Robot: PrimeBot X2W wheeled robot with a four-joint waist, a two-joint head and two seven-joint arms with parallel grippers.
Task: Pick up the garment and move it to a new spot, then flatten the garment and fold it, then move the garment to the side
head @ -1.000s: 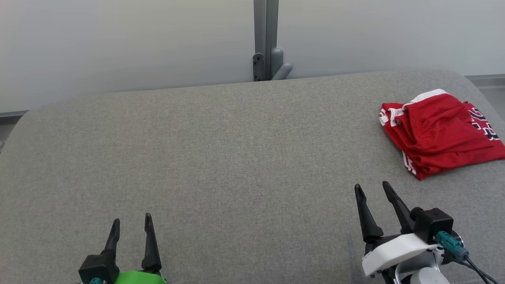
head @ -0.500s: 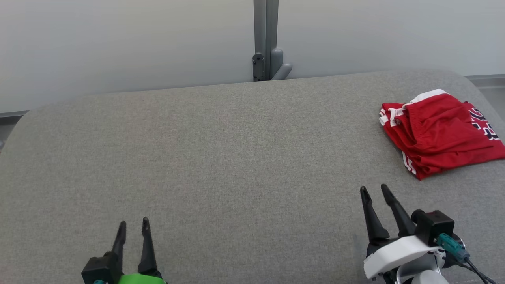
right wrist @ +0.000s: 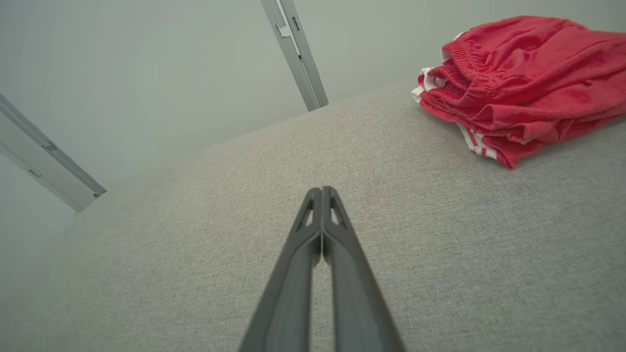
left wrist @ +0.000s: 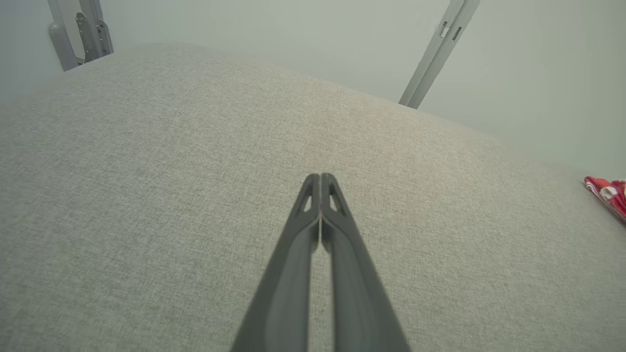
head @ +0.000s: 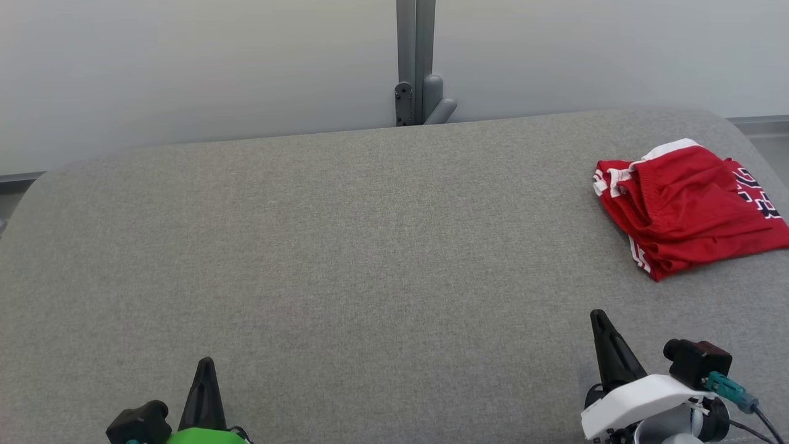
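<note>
Garment (head: 687, 206): red shorts with white side stripes and dark lettering, lying in a layered bundle at the far right of the grey bench (head: 370, 246), running off the head view's right edge. Long axis is roughly across the bench, dipping a bit toward the robot on the right. The near striped corner points back toward the robot's right side.

Right end effector (head: 596, 317): fingers pressed together, nothing between them, low over the near right of the bench. The garment is ahead of it and off to its right, near but not touching. In the right wrist view it sits up and right of the fingertips.

Left end effector (head: 205, 364): also pressed together and empty, at the near left, well apart from the garment. Its wrist view catches only a red sliver at the right edge.

My read: any reach is the right arm's job, forward and rightward, fingers parted first, near corner the easiest bite. The bundle looks folded and set aside already, so maybe nothing is left to do.
</note>
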